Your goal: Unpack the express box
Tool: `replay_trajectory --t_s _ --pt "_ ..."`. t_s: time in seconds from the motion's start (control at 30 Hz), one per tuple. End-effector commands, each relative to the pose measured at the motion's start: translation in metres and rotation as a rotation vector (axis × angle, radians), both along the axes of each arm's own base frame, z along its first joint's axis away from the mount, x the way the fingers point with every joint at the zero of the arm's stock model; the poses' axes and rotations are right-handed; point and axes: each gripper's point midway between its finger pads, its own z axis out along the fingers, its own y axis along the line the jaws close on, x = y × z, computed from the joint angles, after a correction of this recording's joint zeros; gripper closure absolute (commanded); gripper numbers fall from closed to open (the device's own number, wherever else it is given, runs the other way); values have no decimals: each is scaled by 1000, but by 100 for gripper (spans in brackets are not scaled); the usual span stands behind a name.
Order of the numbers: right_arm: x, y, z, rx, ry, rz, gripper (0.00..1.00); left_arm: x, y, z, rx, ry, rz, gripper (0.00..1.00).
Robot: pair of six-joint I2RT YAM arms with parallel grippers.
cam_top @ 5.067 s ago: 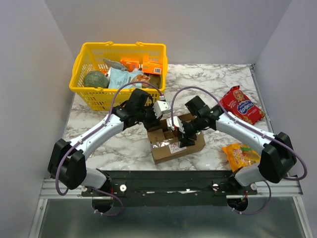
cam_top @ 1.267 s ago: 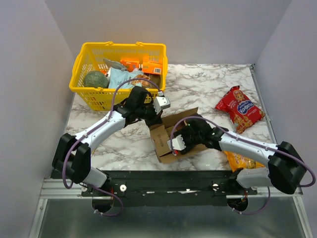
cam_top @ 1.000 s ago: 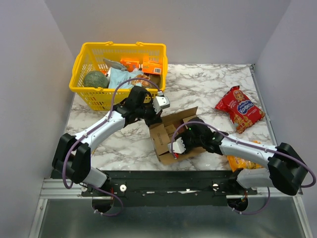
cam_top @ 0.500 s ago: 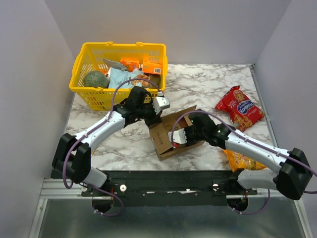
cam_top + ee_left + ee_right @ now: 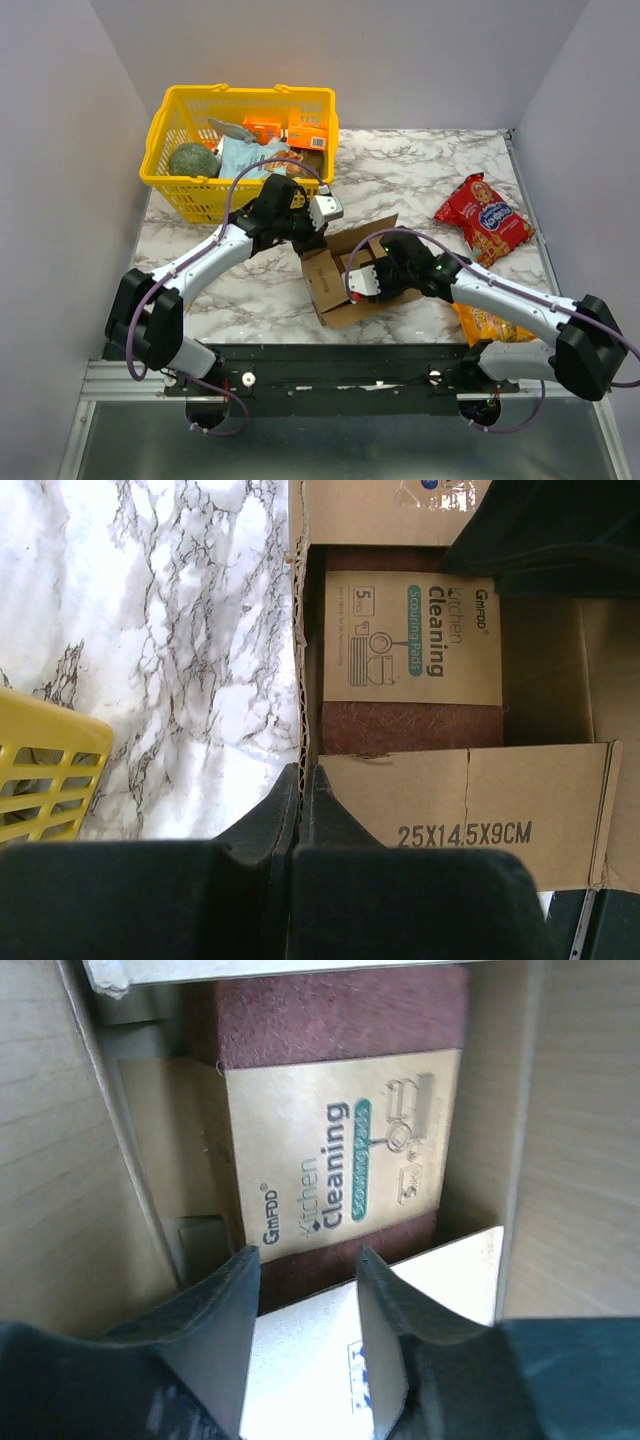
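Note:
The express box [image 5: 330,290], brown cardboard with its flaps open, lies near the table's front between the two arms. My left gripper [image 5: 318,232] is shut on the box's upright wall edge [image 5: 300,780]; in the left wrist view the corrugated edge runs between the jaws. Inside lies a dark-brown packet [image 5: 412,660] with a kraft sleeve printed "Kitchen Cleaning". My right gripper [image 5: 356,284] hangs inside the box, open. In the right wrist view its tips [image 5: 308,1260] stand over the packet's [image 5: 340,1160] near end and a white labelled flap [image 5: 440,1280], clamping nothing.
A yellow basket [image 5: 200,200] with an orange box, bags and a round green thing stands at the back left. A red snack bag [image 5: 487,210] lies at the right. An orange snack bag [image 5: 490,325] lies partly under the right arm. A flap printed 25X14.5X9CM [image 5: 470,800] lies folded in over the box's opening.
The right gripper moved sideways and down into the box's opening. The left gripper and the box have stayed put over the last second.

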Motion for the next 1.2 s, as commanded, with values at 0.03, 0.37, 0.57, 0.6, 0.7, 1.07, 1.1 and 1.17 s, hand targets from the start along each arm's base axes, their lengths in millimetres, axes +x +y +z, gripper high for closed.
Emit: replay_trajectory --t_s 0.03,0.37,0.57,0.6,0.7,1.07,1.1,1.17 --pt "-11 -26 -56 -151 83 31 46 -19 9 -24 56 91 -15 100" --pt "49 -28 -35 -96 -40 -127 100 -21 11 -24 64 84 -17 100" --pt "22 19 102 320 18 -50 99 -19 9 -27 62 87 -20 100" --pt "15 22 114 360 8 -13 100 -18 9 -26 60 84 -20 100" --pt "2 20 147 436 -32 14 100 -14 9 -25 70 73 -22 100" --pt "22 -26 162 465 -69 -314 100 -20 31 -21 138 83 64 100" --pt "30 -31 167 491 -94 -359 100 -17 38 -20 165 73 97 100" --pt "45 -54 170 545 -128 -543 100 -20 51 -14 200 69 151 100"
